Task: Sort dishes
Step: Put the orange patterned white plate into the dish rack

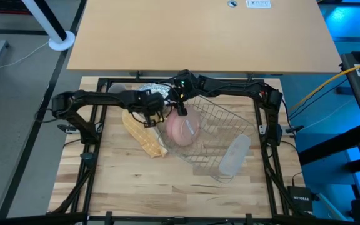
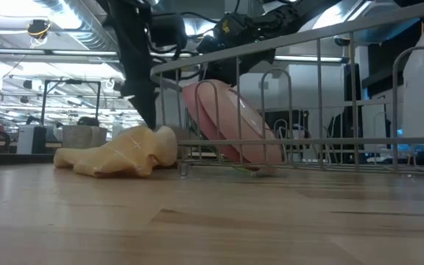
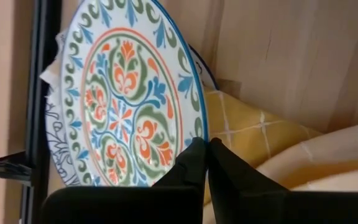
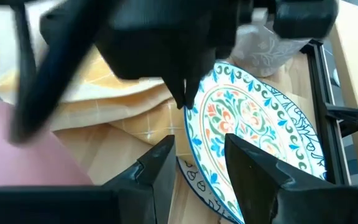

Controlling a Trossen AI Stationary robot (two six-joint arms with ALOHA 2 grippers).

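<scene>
A: Quickly, high view: left hand point(image 1: 150, 112) and right hand point(image 1: 179, 100) meet at the desk's point(image 1: 167, 181) far side, by the yellow cloth point(image 1: 144, 136). Pink plate point(image 1: 181, 129) sits in the wire rack point(image 1: 220, 140).

B: Low view?

A: Pink plate point(image 2: 230, 121) leans tilted inside the rack point(image 2: 308, 96), cloth point(image 2: 120, 156) beside it.

B: Left wrist?

A: Left hand point(image 3: 205, 155) is clamped on the patterned plate's point(image 3: 126, 93) rim, with the cloth point(image 3: 260, 137) behind it.

B: Right wrist?

A: Right hand point(image 4: 201, 165) is parted, holding nothing, fingers point(image 4: 160, 158) over the patterned plate point(image 4: 253, 134); grey mug point(image 4: 269, 46) beyond.
</scene>
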